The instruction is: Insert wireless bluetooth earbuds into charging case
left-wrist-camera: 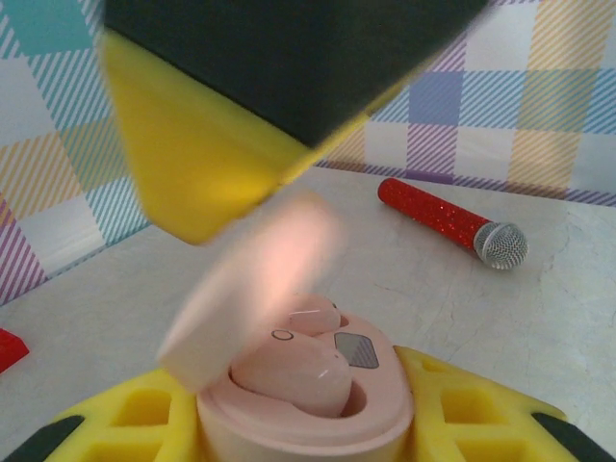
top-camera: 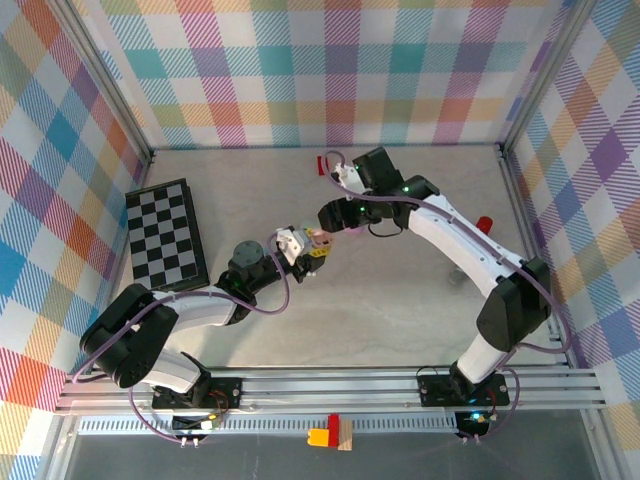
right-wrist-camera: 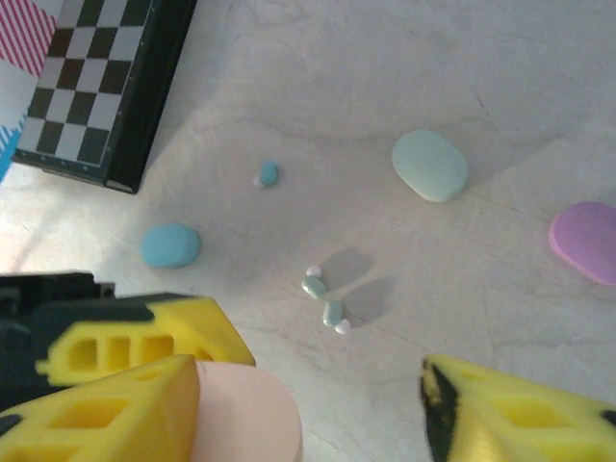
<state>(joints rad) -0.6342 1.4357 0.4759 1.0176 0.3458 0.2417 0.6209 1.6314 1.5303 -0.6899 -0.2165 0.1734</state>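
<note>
**Pink case held open, right end effector released above it**

My left end effector (top-camera: 298,246) is clenched on the pink charging case (left-wrist-camera: 377,404) over the middle of the worktop (right-wrist-camera: 462,58). Its yellow fingers (left-wrist-camera: 135,414) press against both sides of the base. The lid (left-wrist-camera: 245,294) stands tilted open, and I can see two pink earbuds (left-wrist-camera: 294,373) inside, one in front and a second just behind it.

My right end effector (right-wrist-camera: 318,423) hangs close above the case with its jaws spread wide and nothing between them; one finger sits just beside the lid.

The other pieces lie on the worktop:
- a mint case (right-wrist-camera: 429,166)
- a lilac case (right-wrist-camera: 587,243)
- a blue case (right-wrist-camera: 170,245)
- a loose blue earbud (right-wrist-camera: 269,174)
- a pair of mint earbuds (right-wrist-camera: 322,299), close together between the blue and lilac cases

A chessboard (right-wrist-camera: 96,77) lies at the left. A red glitter microphone (left-wrist-camera: 452,221) lies near a wall.
</note>
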